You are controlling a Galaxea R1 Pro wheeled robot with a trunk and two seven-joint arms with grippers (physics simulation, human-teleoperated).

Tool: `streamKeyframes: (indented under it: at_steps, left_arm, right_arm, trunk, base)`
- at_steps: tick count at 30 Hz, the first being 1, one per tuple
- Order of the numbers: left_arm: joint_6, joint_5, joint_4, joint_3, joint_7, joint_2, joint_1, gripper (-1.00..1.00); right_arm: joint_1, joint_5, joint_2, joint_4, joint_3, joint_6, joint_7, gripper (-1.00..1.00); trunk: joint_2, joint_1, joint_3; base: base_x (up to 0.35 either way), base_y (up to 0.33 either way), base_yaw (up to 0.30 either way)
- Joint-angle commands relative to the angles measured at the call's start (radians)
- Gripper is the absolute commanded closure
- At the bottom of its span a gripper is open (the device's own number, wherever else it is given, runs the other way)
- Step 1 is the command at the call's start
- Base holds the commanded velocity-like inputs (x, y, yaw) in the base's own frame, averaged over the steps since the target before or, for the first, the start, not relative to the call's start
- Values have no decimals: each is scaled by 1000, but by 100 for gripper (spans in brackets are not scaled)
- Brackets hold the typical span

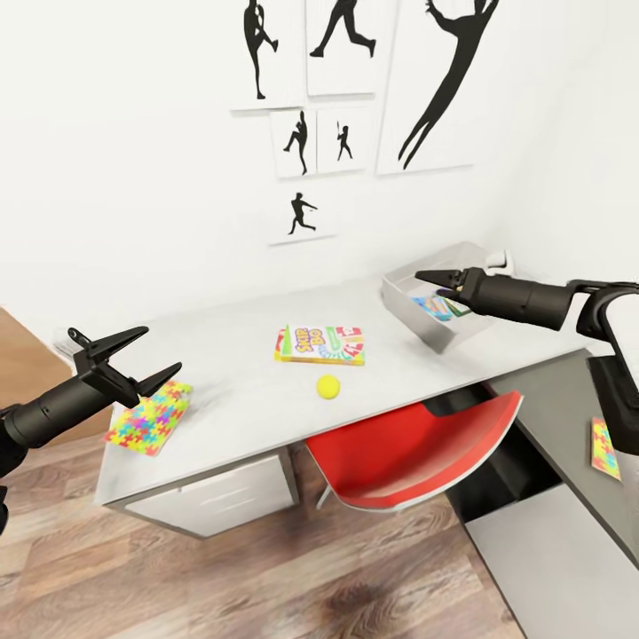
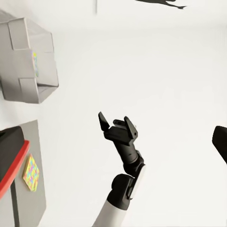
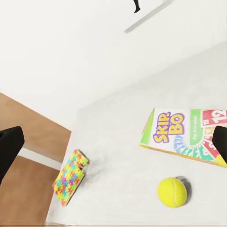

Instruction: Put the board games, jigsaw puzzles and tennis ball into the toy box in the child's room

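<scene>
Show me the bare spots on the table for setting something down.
Free patches on the table: between the jigsaw puzzle and the Skip-Bo box, and between Skip-Bo and the toy box. Crowded: around the tennis ball just in front of Skip-Bo, and inside the toy box.

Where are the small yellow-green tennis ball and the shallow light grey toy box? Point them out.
small yellow-green tennis ball (image 1: 328, 386), head view, centre of the ball.
shallow light grey toy box (image 1: 438, 335), head view, outer front wall.
</scene>
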Motion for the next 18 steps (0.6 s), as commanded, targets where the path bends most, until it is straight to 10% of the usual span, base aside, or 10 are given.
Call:
streamKeyframes:
  at_steps: [1,18]
  left_arm:
    - [3,10,0,1,11,0,-1,-100]
    - [3,7,0,1,12,1,-1,-100]
  right_arm:
    - [-1,-10,-1,-1,9,1,-12,-100]
    - [1,-10,33,-1,76,1,-73,-100]
  trunk:
    - [-2,0,0]
    - [-2,0,27]
  base:
    - [-80,142,0]
    - [-117,228,0]
